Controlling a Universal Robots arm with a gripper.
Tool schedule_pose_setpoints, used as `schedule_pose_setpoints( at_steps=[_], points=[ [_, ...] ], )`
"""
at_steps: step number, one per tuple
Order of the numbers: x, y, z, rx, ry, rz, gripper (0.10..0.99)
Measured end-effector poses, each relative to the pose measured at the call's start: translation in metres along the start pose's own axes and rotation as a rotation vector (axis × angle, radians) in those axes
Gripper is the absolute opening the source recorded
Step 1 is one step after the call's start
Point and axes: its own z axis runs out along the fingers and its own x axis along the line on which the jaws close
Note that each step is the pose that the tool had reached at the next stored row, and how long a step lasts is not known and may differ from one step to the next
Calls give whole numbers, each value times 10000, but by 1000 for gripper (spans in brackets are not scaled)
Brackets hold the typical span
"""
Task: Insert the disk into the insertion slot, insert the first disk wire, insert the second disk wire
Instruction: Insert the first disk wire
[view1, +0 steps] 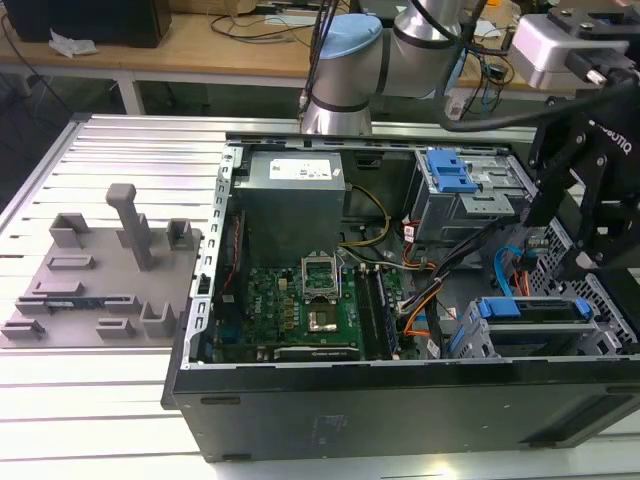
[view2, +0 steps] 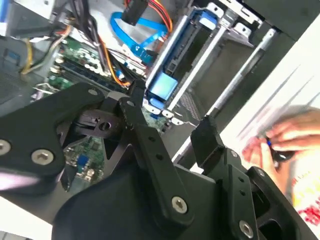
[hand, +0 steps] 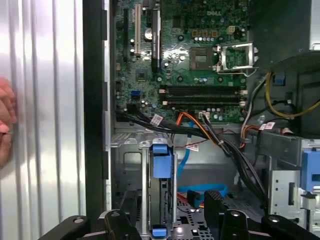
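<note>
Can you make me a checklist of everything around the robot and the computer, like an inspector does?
Surface: ribbed metal table, open computer case on it.
Job's things: disk in its blue carrier sits in the insertion slot.
Clutter: grey fixture plate beside the case.
Claw: open, empty, near the disk.
Cables: blue cable and orange wires run near the slot; ends unclear.
Surroundings: a person's hand beside the case; wooden bench behind.

The ribbed silver aluminium surface (view1: 110, 400) carries an open black computer case (view1: 400, 410) and, at the exterior view's left, a grey moulded plastic plate (view1: 100, 285).
</note>
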Motion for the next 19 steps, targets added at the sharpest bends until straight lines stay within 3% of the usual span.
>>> schedule_pose_setpoints(
  at_steps=[1, 4, 5, 7, 12, 13, 14, 19],
  points=[
    [-45, 0, -1, -1, 387, -14, 643],
    [-90, 1, -2, 21, 986, -35, 643],
    [-92, 1, -3, 75, 1093, -24, 643],
    [-92, 0, 2, 161, 1140, 146, 643],
    [-98, 2, 38, 117, 1189, 873, 643],
    [-133, 2, 50, 119, 1263, 882, 643],
    [-249, 2, 52, 123, 1359, 879, 643],
    [-515, -10, 50, 124, 1366, 878, 643]
  ],
)
